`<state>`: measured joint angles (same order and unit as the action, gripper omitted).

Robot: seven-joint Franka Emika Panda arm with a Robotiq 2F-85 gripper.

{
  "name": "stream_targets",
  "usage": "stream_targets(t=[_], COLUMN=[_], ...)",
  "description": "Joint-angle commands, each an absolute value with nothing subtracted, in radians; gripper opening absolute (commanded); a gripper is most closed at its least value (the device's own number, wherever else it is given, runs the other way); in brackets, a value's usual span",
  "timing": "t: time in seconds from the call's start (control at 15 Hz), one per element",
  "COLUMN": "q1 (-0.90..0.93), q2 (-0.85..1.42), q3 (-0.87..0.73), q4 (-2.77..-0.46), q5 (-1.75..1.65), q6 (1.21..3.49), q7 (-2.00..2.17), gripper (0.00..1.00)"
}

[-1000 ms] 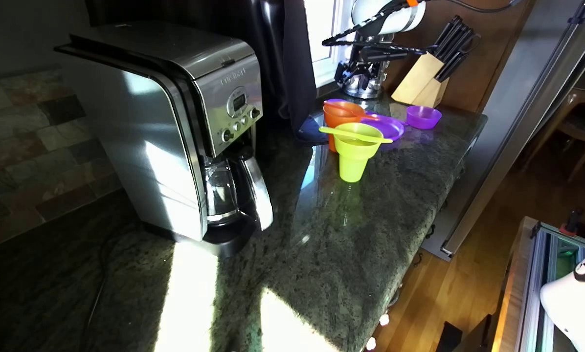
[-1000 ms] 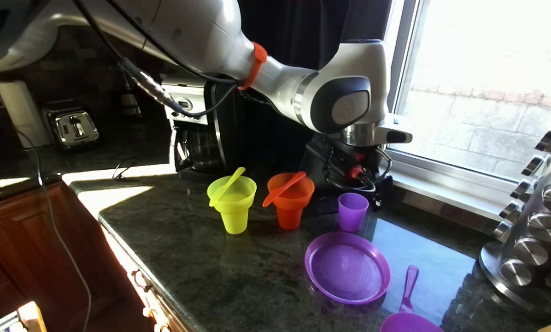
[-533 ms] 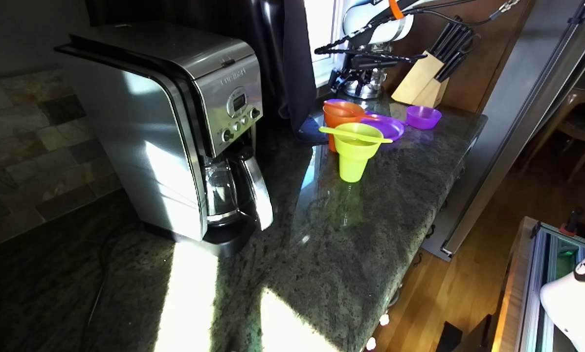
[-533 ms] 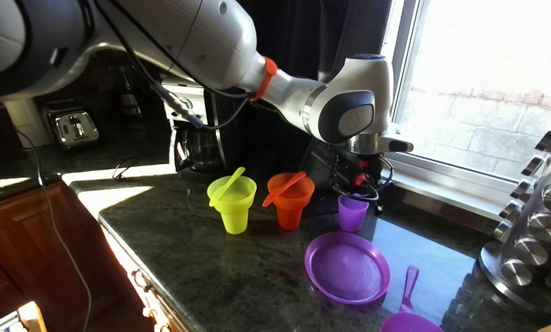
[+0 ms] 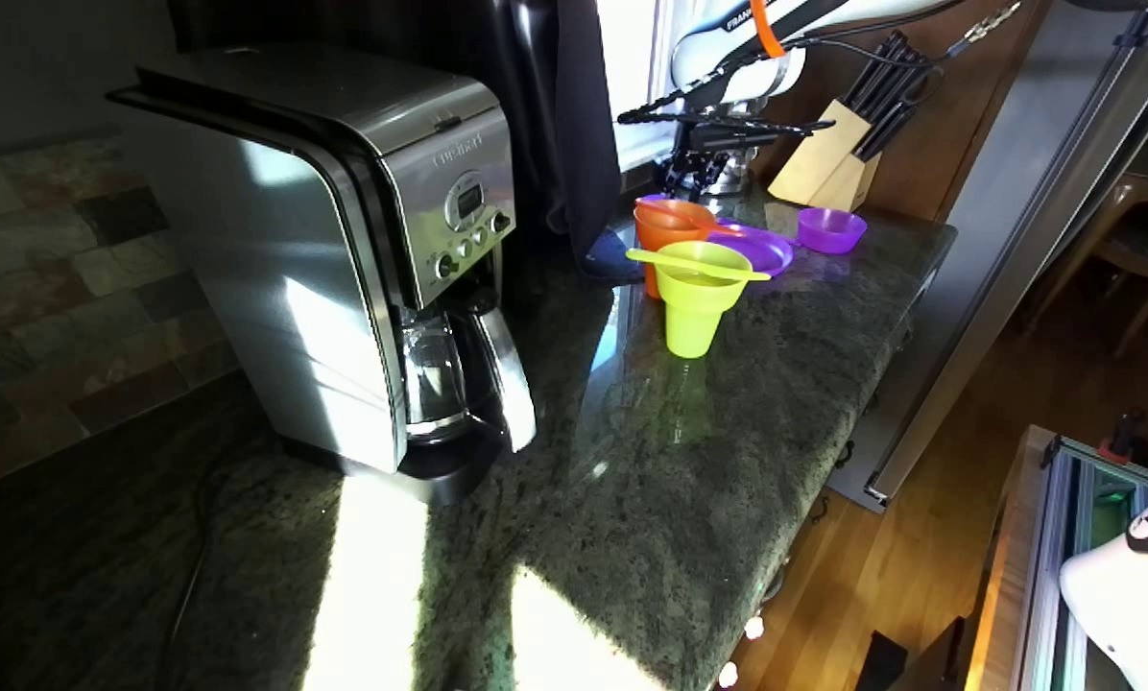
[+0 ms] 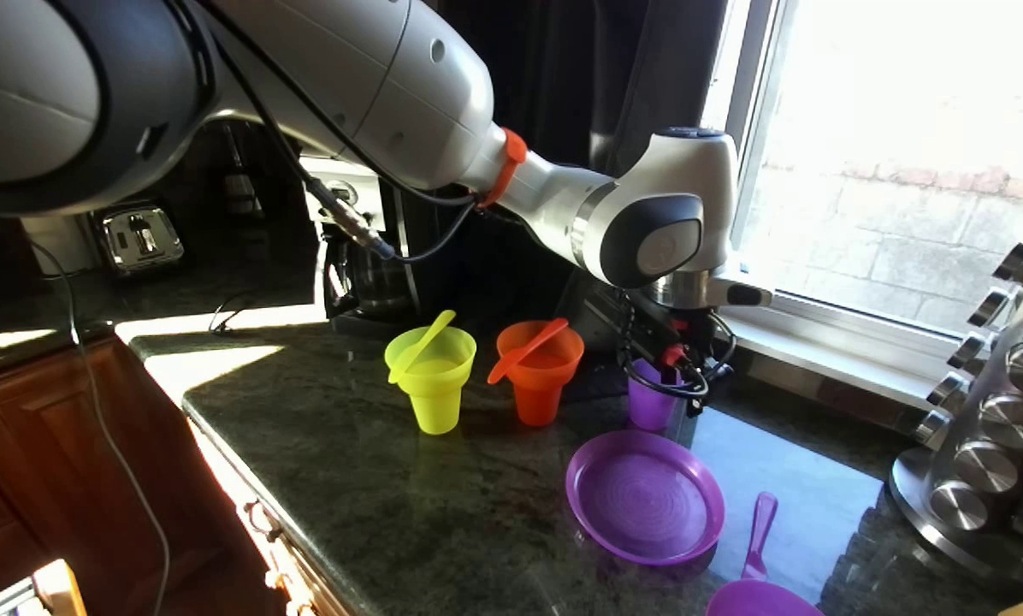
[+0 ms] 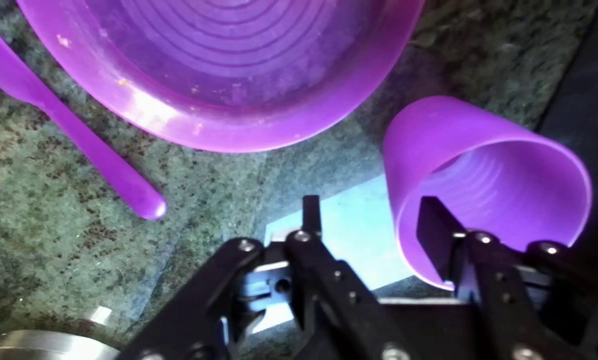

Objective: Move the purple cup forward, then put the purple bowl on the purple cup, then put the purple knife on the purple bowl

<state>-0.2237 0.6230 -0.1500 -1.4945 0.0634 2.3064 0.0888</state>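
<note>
The purple cup [image 6: 648, 406] stands upright on the dark counter; the wrist view shows its wall and open mouth [image 7: 429, 135]. My gripper [image 7: 370, 210] is open and empty. In the wrist view one finger overlaps the cup's mouth and the other is outside, with the near rim between them; I cannot tell how deep the finger is. In an exterior view the gripper [image 6: 682, 389] covers part of the rim. The purple bowl [image 5: 830, 232] sits near the counter's far end and is cut off in an exterior view [image 6: 759, 599]. The purple knife [image 6: 761, 530] lies beside it; its handle shows in the wrist view [image 7: 94, 147].
A purple plate [image 6: 645, 496] lies near the cup. An orange cup with bowl and knife [image 6: 537, 393] and a yellow-green set [image 6: 436, 402] stand beside it. A coffee maker [image 5: 344, 250], a spice rack [image 6: 990, 428], a knife block [image 5: 824, 158] and the window surround them.
The arm has come down in steps, and my gripper has dropped from above and behind the purple cup to its rim. The cup, bowl, plate and knife have not moved.
</note>
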Motion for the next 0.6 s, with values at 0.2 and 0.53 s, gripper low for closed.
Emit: stream_targets(t=[0.2,0.53], q1=[-0.246,-0.258], q2=[0.628,0.584], q3=[-0.131,-0.122], q4=[-1.485,-1.521], q5=[0.087,0.108], q6=[2.259,2.265], q7=[0.057,0.031], gripper=[0.02,0.01])
